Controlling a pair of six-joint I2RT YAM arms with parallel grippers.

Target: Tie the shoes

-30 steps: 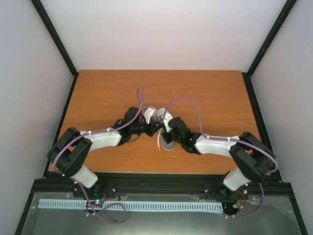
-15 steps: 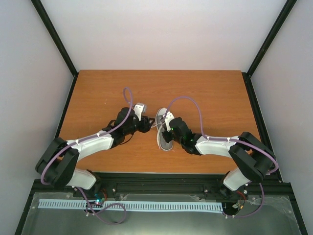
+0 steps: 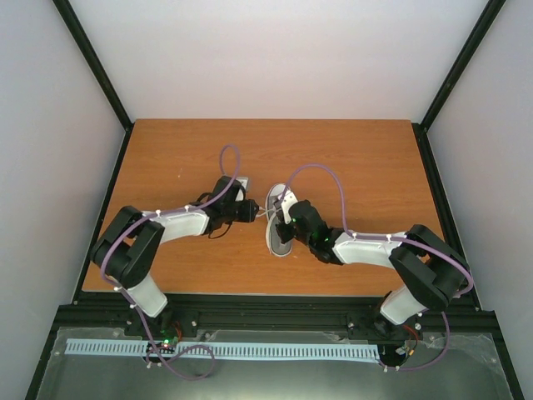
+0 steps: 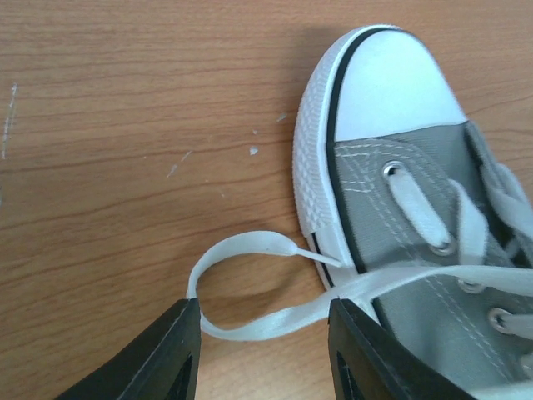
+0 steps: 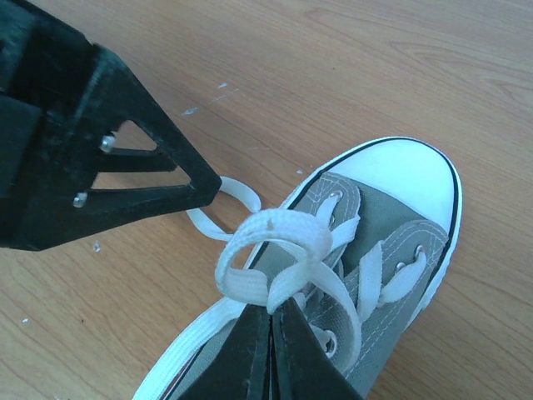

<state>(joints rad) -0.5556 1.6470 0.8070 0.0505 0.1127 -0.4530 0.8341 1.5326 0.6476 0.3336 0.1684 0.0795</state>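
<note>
The grey sneaker (image 3: 280, 227) with white toe cap lies mid-table, toe pointing away. It also shows in the left wrist view (image 4: 408, 208) and the right wrist view (image 5: 391, 250). My right gripper (image 5: 271, 310) is shut on a loop of white lace (image 5: 275, 237), held just above the shoe's tongue; in the top view it (image 3: 288, 218) sits over the shoe. My left gripper (image 4: 265, 337) is open at the shoe's left side, near the toe. A loose lace end (image 4: 250, 321) curls on the wood between its fingers (image 4: 176, 354). In the top view the left gripper (image 3: 250, 210) is just left of the shoe.
The shoe lies on a brown wooden table (image 3: 350, 158) inside white walls with black frame posts. The black left finger (image 5: 108, 167) reaches close to the held loop in the right wrist view. Purple cables arch over both arms.
My left gripper has drawn back from over the shoe to its left side, and the left arm's elbow has shifted. The right gripper has stayed over the shoe with the lace.
</note>
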